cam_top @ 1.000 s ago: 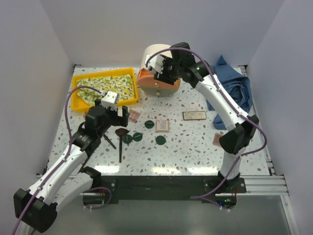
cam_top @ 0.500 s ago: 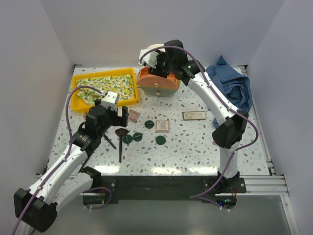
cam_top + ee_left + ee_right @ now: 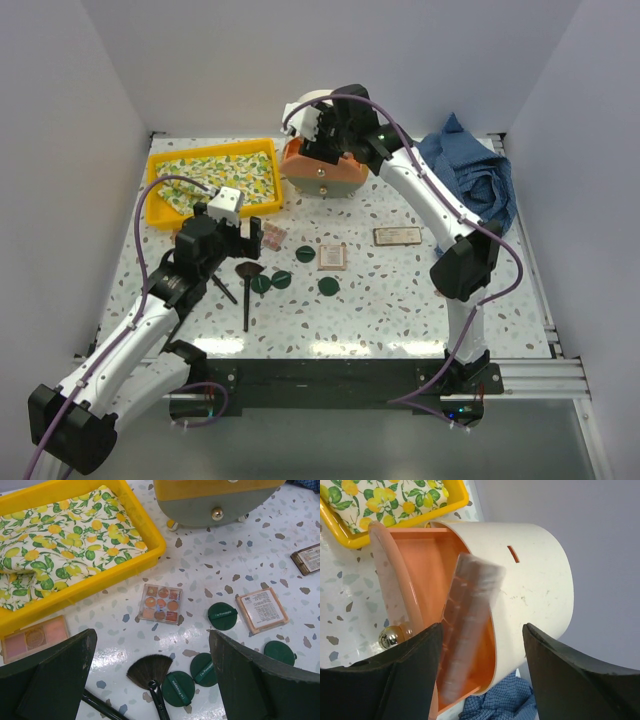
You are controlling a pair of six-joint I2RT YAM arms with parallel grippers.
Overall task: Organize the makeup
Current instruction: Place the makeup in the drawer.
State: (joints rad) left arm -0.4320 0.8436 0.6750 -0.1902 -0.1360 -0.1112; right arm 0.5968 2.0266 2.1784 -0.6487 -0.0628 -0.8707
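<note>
**Orange round plastic case (image 3: pixel 322 178), open for a drop**

At the speckled table's (image 3: pixel 400 295) far side, drawer pulled out of the cream housing, right gripper (image 3: pixel 482 630) above, fingers spread wide. Between them, blurred and apparently let go: flat pink-brown rectangular palette (image 3: pixel 470 620), long axis pointing down into the case mouth. On the near side, left gripper (image 3: pixel 152 637) likewise spread, empty, above dark green round discs (image 3: pixel 222 616).

Left hand (image 3: pixel 243 236) spread open, hovering well above the table, right hand (image 3: pixel 322 140) open, arm stretched far forward
</note>
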